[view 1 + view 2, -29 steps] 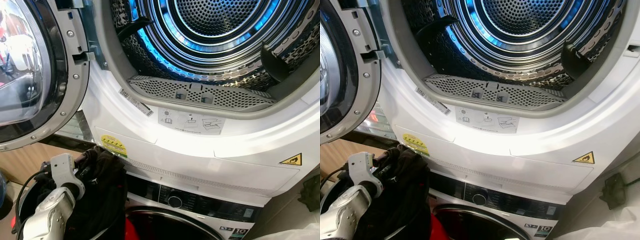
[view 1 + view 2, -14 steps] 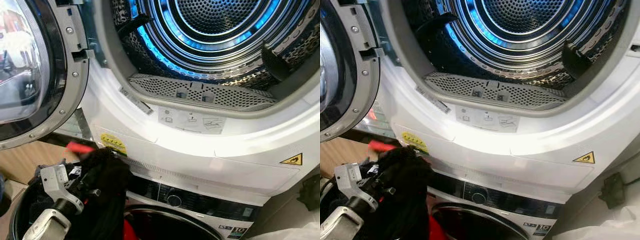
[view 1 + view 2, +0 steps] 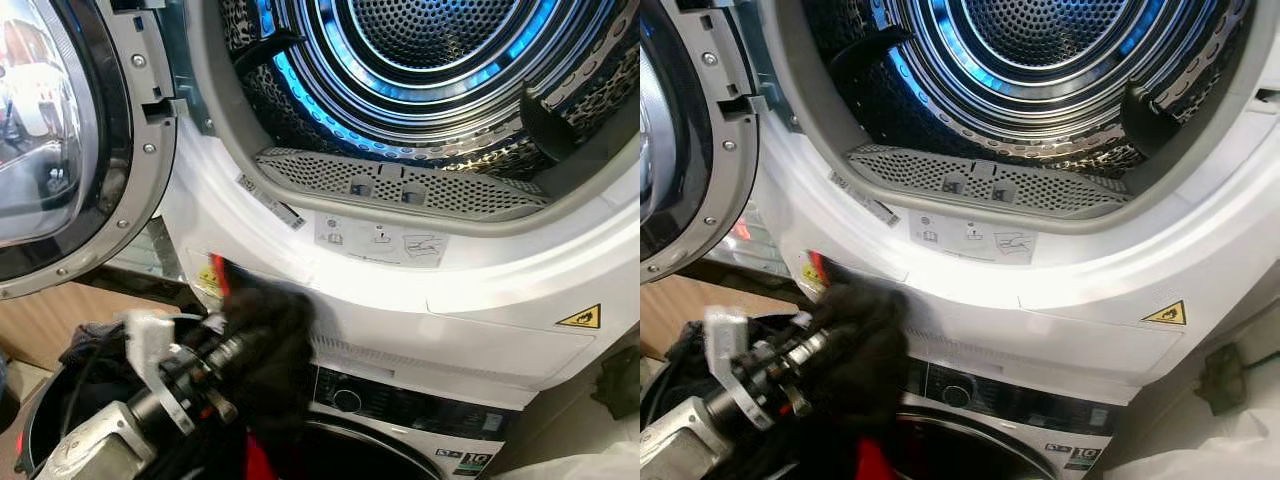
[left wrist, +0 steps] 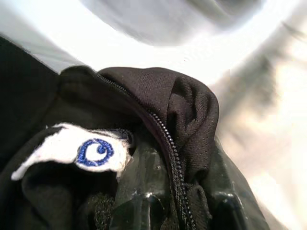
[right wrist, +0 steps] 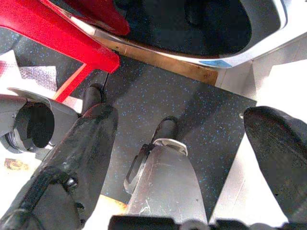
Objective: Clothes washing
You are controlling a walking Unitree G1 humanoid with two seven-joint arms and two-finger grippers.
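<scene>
My left gripper (image 3: 238, 345) is shut on a black zippered garment (image 3: 268, 335), held up against the white front of the upper machine, just below its round opening (image 3: 440, 60). Up close, the garment (image 4: 187, 105) shows a white label with a blue logo (image 4: 81, 151) and drapes over the fingers (image 4: 139, 191). The drum is lit blue inside, and its door (image 3: 60, 130) stands swung open to the left. My right gripper (image 5: 184, 143) hangs low over the dark floor, open with nothing between its fingers.
A lower machine with a control panel (image 3: 400, 405) and a knob (image 3: 347, 400) sits beneath the upper one. A dark basket (image 3: 40, 440) with more dark clothes (image 3: 95, 345) stands at the lower left. A red frame (image 5: 62, 33) is near my legs.
My left arm has lifted the black garment out of the basket, up and to the right, to the upper machine's front panel.
</scene>
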